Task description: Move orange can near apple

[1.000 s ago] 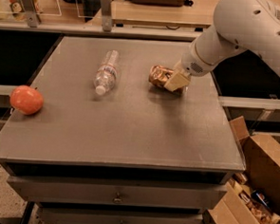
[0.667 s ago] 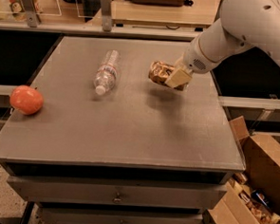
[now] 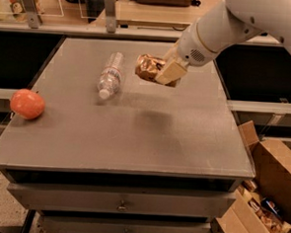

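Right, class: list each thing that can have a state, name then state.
shiny golden-orange metal can: held sideways, lifted off the grey table
two-finger gripper: shut on the can, over the table's far half
clear plastic water bottle: lying on its side
round red-orange apple: resting at the table's left edge
brown cardboard box: open

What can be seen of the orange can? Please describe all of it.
The orange can is small and of shiny metal, golden-orange with brown mottled print. It is turned on its side in the air, clamped by the gripper, which covers its right end. It touches nothing else. It hangs above the grey table, to the right of the water bottle.
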Robot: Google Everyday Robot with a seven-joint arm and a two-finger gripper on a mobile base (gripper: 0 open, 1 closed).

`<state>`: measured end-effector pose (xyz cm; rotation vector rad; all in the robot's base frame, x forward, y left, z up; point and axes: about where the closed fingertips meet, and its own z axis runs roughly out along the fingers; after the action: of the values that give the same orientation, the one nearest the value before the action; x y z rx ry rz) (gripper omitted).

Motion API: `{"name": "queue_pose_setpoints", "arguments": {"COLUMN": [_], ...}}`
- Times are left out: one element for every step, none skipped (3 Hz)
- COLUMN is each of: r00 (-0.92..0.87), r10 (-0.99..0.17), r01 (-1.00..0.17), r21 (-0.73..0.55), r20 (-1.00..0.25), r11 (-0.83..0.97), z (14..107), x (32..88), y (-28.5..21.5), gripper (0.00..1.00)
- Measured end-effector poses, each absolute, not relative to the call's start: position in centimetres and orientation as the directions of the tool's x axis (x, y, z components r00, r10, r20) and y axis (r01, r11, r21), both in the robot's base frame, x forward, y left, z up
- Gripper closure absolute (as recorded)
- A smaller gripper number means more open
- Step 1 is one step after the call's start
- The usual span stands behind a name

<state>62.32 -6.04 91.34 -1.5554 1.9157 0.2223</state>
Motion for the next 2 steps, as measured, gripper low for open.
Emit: {"name": "queue_pose_setpoints", "arguments": {"r00": [0.01, 0.086], "r10": [-0.823, -0.827], "r01": [-0.952, -0.964], "r21": [-0.257, -0.256], "r20": [-0.567, -0.555], "r11": [0.165, 0.072], "z": [91.7, 91.7], "x": [60.4, 58.7], "y": [-1.3, 2.7], "gripper": [1.0, 1.0]}}
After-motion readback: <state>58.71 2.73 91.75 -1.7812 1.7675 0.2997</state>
